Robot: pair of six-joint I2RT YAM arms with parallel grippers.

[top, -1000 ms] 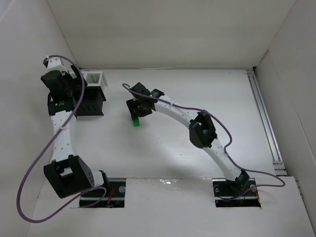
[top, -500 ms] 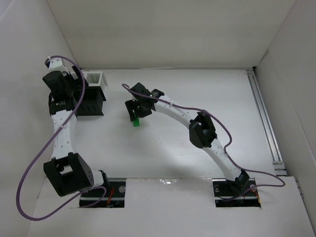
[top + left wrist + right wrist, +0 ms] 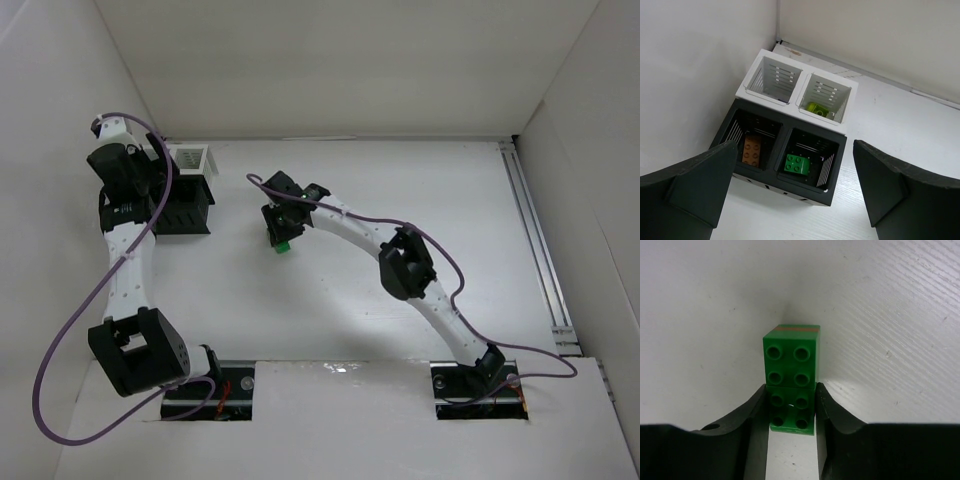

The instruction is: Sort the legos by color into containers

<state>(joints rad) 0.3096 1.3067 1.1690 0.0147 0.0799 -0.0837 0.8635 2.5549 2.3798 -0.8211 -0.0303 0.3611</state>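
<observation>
1. Nearest in, mid-table: the right gripper (image 3: 790,399) has its jaws clamped on a green lego (image 3: 791,355). They pinch its near end from both sides, and the studs face the wrist camera.
2. The far end of that brick sticks out past the fingertips toward the table (image 3: 340,300). I cannot tell whether it touches. A thin orange-ish line runs along its far edge.
3. This grasp is well apart from the rack (image 3: 185,225), to its right.
4. Further back on the left, the left gripper (image 3: 794,145) hangs above the rack. Its jaws are wide apart with nothing between them. In the wrist view the two fingers frame the black half (image 3: 785,192).
5. The rack is one block of four square slatted compartments, just beside the left wall. The near pair is black and the far pair is the white half (image 3: 796,89). The two halves touch.
6. Near-left black compartment: an orange lego (image 3: 752,150) lies flat on the bottom, studs up.
7. Near-right black compartment: a second green lego (image 3: 796,163) sits on the bottom, studs up.
8. Far-right white compartment: a yellow-green lego (image 3: 819,110) sits low inside.
9. Far-left white compartment (image 3: 774,80): I see only its slatted walls.
</observation>
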